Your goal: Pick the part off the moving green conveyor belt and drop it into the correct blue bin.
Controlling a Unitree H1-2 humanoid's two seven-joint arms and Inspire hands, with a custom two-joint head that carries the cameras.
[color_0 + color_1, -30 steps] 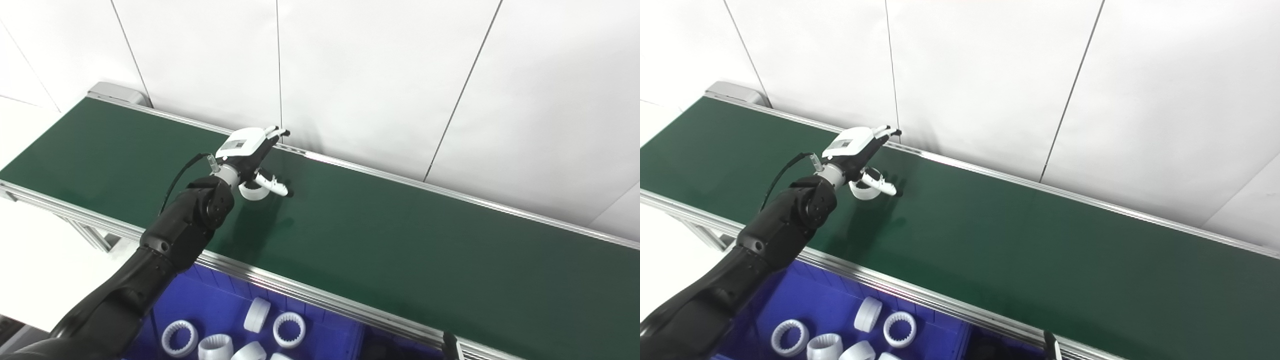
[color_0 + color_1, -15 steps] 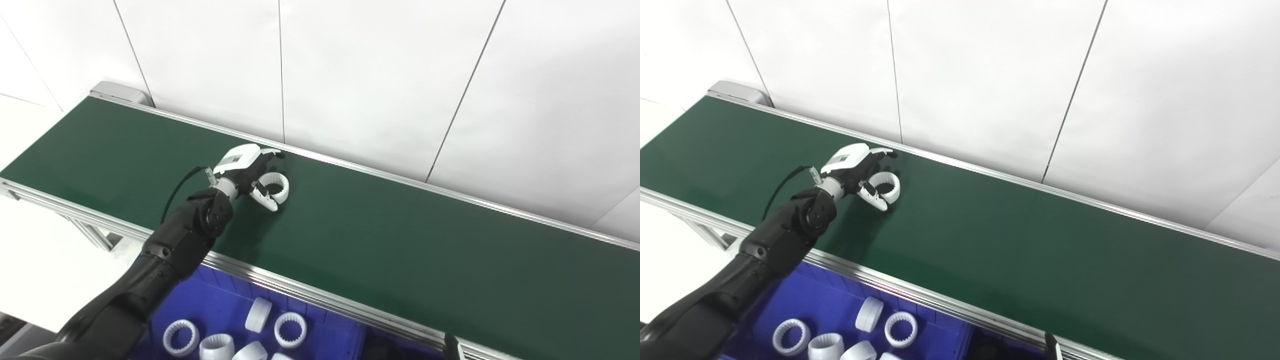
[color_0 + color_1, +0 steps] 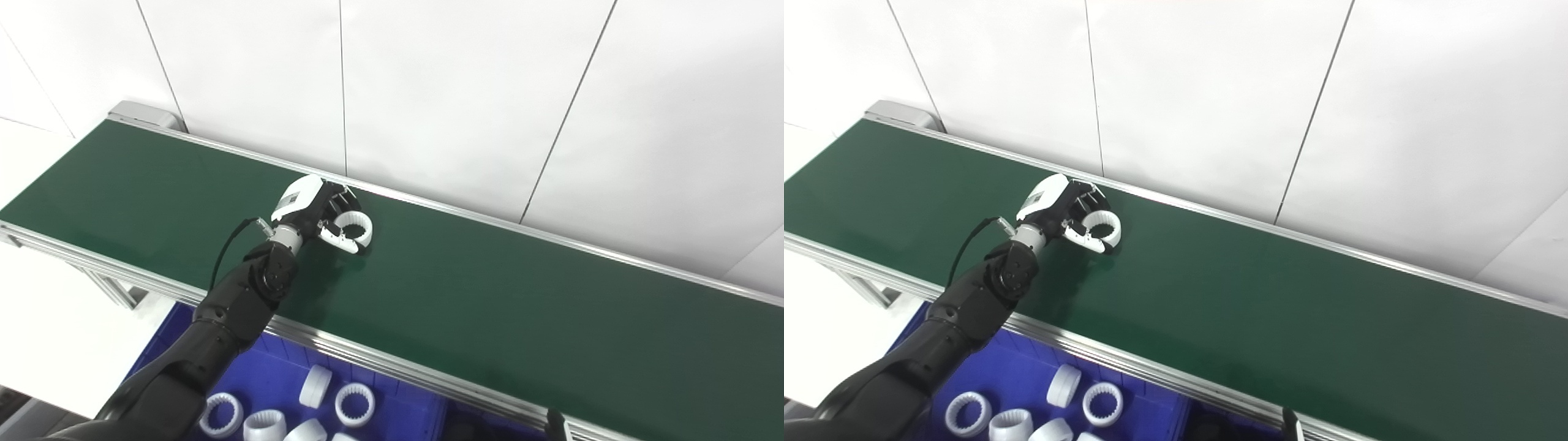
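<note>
The white ring (image 3: 354,230) lies flat on the green belt (image 3: 490,294) near its far edge, at the fingertips of the left robot hand (image 3: 315,211). Fingers and thumb curl around it, touching its sides; whether the grip is firm I cannot tell. The blue bin (image 3: 275,380) below holds similar rings.

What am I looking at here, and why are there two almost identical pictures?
Both pictures come from two cameras side by side on a humanoid robot's head, so they show one scene from slightly different spots. The long dark strip is a green conveyor belt running along a white wall. The black arm reaching in from the lower left ends in the left hand, white-backed with fingers and a thumb. It is wrapped around a white toothed ring lying on the belt; whether it grips firmly yet is hard to tell. Below the belt, a blue bin holds similar white rings. The other hand is almost out of view.
</note>
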